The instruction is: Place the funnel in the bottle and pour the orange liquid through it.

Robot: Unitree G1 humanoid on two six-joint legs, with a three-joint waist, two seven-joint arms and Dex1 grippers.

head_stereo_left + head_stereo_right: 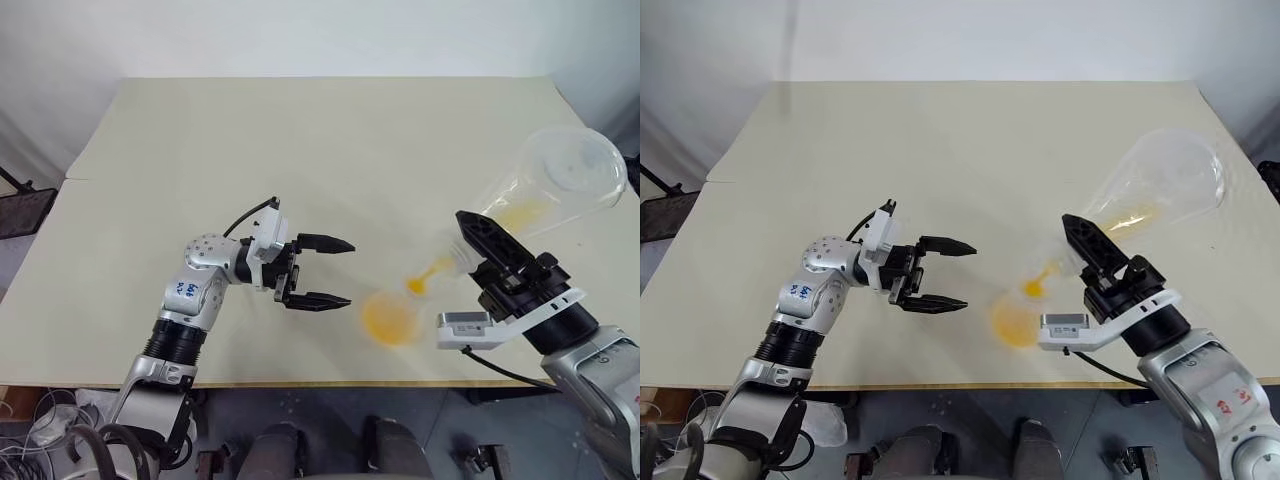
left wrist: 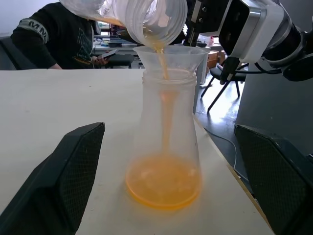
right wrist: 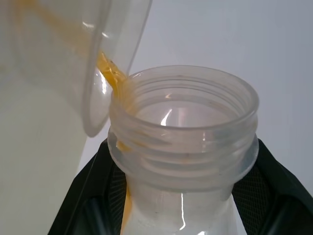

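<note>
The pouring step is in hand. The bottle stands near the front edge of the table, a little right of the middle, with the funnel sitting in its neck. The orange liquid makes a shallow round layer on its bottom. The right gripper is clamped on the neck of a tilted flask, and a thin stream runs from its mouth into the funnel. Some liquid is left in the flask, so I judge the pour is only partly done. The left gripper is spread wide just beside the bottle, not touching it. To do this well, the tilt should grow slowly, with the mouth over the middle of the funnel, so the funnel does not overflow or tip. The left wrist view shows the stream passing through the funnel and the level in the bottle, which the head views show only from above. The right wrist view shows liquid leaving the flask's threaded rim.
</note>
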